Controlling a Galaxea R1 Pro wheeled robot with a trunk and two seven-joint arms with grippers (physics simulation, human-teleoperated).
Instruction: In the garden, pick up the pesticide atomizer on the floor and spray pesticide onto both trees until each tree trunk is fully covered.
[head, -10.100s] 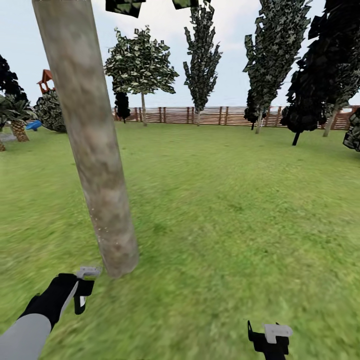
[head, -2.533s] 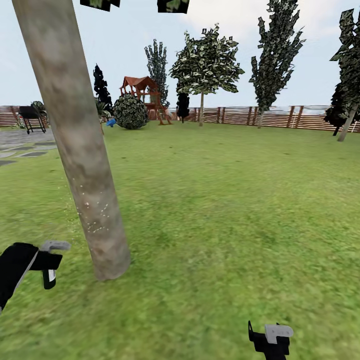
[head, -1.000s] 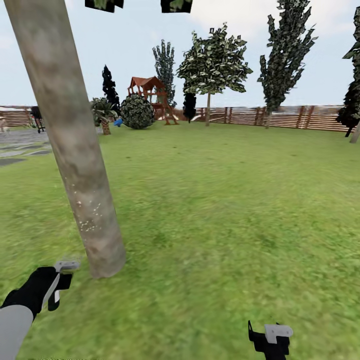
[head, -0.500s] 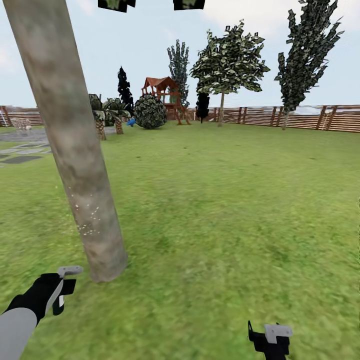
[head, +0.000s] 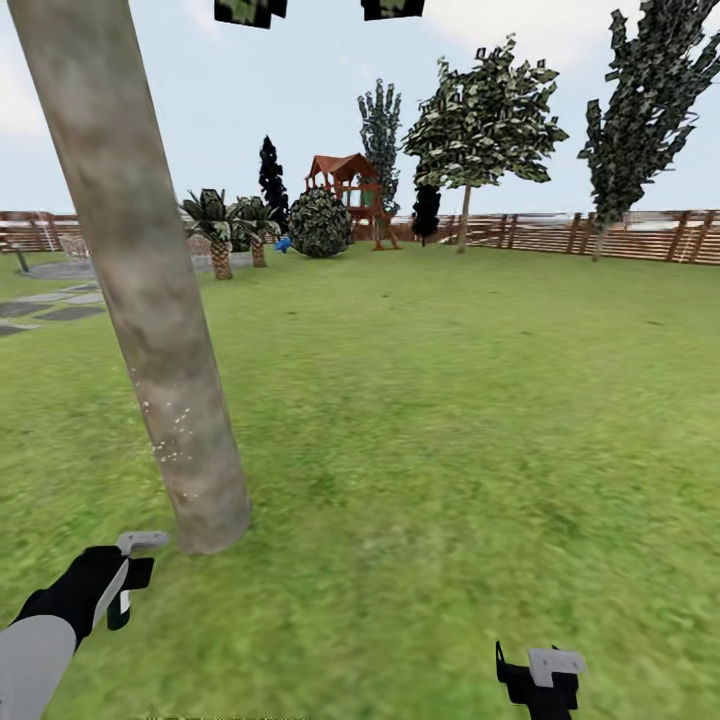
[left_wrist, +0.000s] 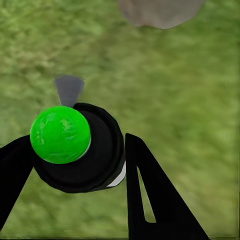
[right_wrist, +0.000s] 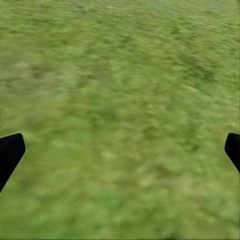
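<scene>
Beside the tree trunk (head: 150, 300), the left hand (left_wrist: 75, 165) grips the pesticide atomizer (left_wrist: 75, 147); the right hand (right_wrist: 120, 150) hangs released. White pesticide (head: 172, 432) specks cover little, so sweeping the nozzle higher seems wise.

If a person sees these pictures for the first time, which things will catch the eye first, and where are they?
First comes the thick grey-beige tree trunk, leaning up the left of the head view, with tiny white specks low on it. Next, in the left wrist view, the left gripper is shut on a black atomizer with a bright green cap. Far off, a red-roofed play tower stands by the wooden fence.
</scene>
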